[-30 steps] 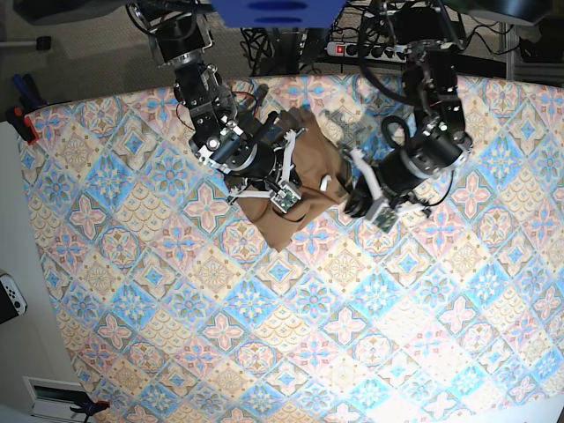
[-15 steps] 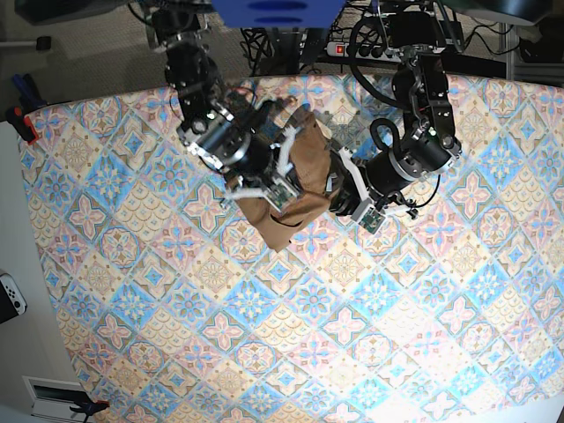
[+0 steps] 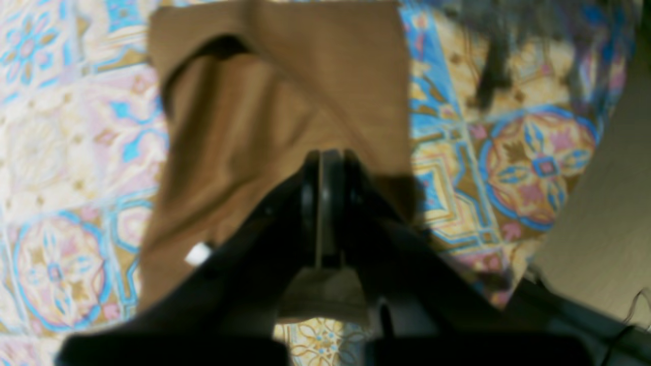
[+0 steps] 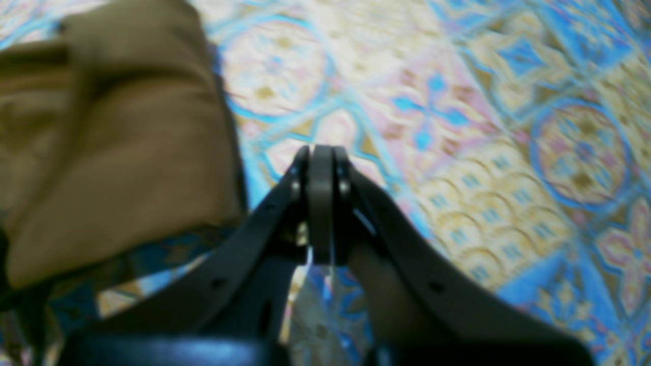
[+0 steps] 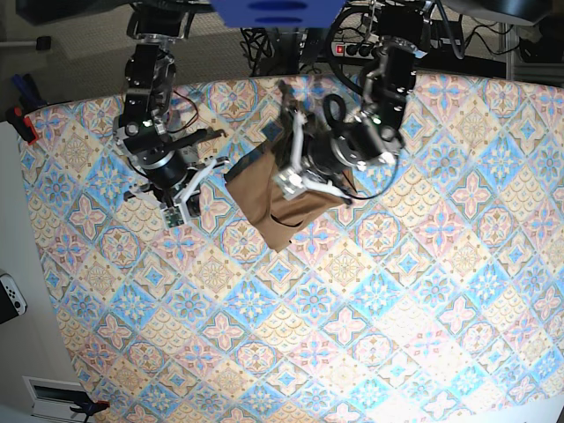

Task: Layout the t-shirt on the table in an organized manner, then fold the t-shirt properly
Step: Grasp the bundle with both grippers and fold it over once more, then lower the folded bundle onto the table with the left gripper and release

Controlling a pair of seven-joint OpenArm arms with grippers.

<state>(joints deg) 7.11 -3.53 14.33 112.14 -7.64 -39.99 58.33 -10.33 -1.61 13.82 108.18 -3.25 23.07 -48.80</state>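
The bench (image 5: pixel 370 352) is covered in a flat printed cloth of diamond tile medallions in blue, pink and cream, smooth and unwrinkled across the base view. On it, toward the far middle, lies the t-shirt (image 5: pixel 264 198), a plain caramel-brown soft knit folded into a compact, roughly rectangular packet with one corner pointing toward the near side. In the left wrist view the t-shirt (image 3: pixel 285 96) shows overlapping layers, a dark curved opening near its far left corner and a small white tag (image 3: pixel 198 253) at its near edge. In the right wrist view the t-shirt (image 4: pixel 117 147) looks thick and rounded at its folded edge.

The left end effector (image 3: pixel 325 162) has its dark fingers pressed together with nothing between them, poised over the cloth. The right end effector (image 4: pixel 320 152) is likewise fully closed and empty, over bare bench just right of the shirt in its own view.

Compared with a second ago, the right arm (image 5: pixel 163 163) has drawn away to the left and no longer covers the shirt, while the left arm (image 5: pixel 339 150) has swung in over the shirt's right part; the packet now looks tighter.
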